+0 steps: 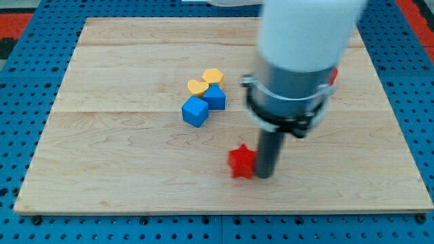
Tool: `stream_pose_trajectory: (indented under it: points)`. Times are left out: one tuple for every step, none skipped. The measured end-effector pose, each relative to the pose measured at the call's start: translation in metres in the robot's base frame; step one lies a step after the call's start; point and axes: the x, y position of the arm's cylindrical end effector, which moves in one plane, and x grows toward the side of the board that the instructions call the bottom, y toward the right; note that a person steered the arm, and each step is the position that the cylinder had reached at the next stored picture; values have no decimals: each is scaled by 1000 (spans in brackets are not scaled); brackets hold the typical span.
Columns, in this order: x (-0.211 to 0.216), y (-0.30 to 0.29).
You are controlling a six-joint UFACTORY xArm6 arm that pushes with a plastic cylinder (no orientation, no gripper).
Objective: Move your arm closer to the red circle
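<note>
Tip (264, 175) down on the surface (122, 190), touching the red star (241, 161) on its right side. No claw fitted, so nothing held. Red circle (333, 76) barely showing up and right of the star, mostly hidden behind the arm. Best to slide away from the star, upward and rightward, stopping short. Counted: two blue blocks (194, 111) (215, 97), two yellow (196, 86) (213, 76), two red.

tip (264, 175) right of, touching star block (241, 161) | four-block cluster (204, 97) upper left
</note>
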Motion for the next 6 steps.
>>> stream_pose_trajectory:
  points:
    - [-14, 14]
    - [-39, 0]
    - [-10, -66]
    - [1, -82]
    - [9, 56]
    - [-27, 189]
